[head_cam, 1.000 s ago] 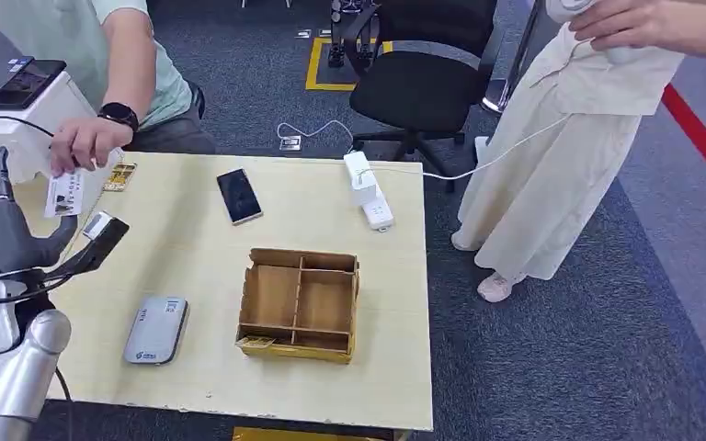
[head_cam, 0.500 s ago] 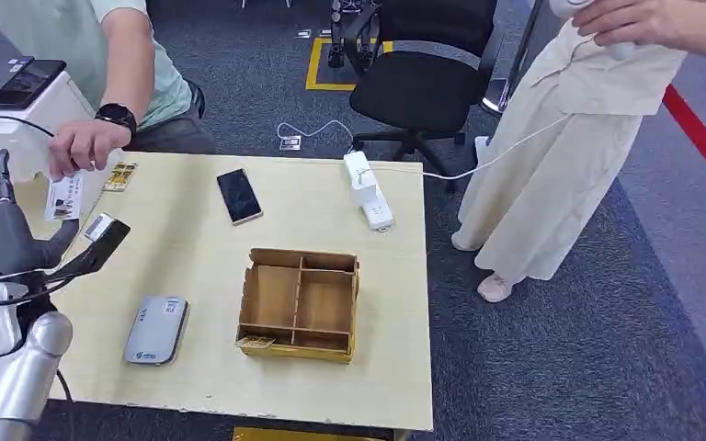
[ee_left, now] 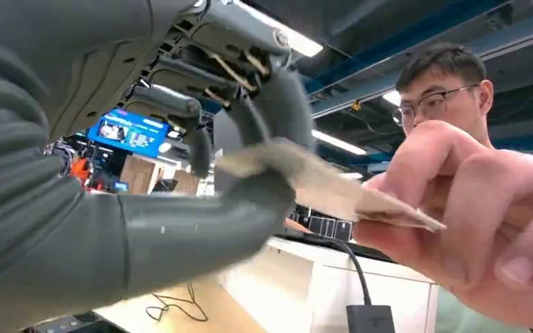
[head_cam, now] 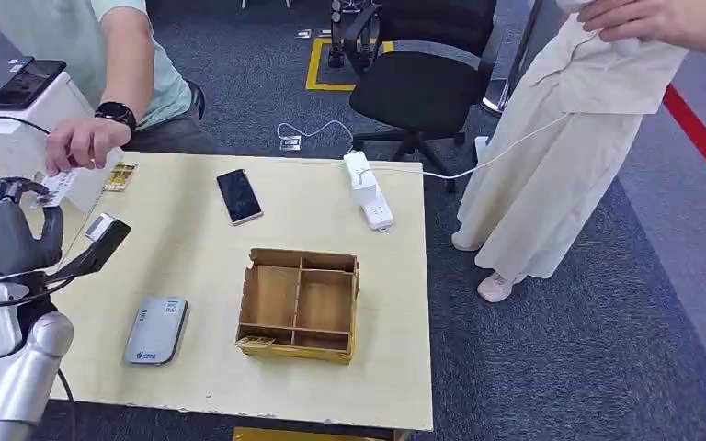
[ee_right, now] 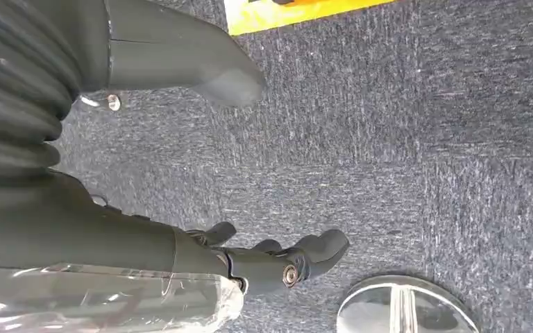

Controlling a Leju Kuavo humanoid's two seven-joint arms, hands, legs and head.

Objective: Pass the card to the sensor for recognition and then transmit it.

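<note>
Our left hand (head_cam: 5,230) pinches the card (head_cam: 55,186) at the surface's (head_cam: 239,367) far left. A person's hand (head_cam: 83,142) holds its other end. Our right hand (ee_right: 277,260) hangs empty, fingers loosely apart.

No legible text: print on card (head_cam: 58,186) and logo on grey reader (head_cam: 155,330) too small to read.

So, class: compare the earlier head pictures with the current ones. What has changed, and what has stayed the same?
The left hand, earlier raised with its fingers straight up, has curled them over the card that the person's hand holds out. The wrist view shows the card between thumb and fingers while the person still grips its other end. The sensor, wooden box, phone and power strip have not moved.
</note>
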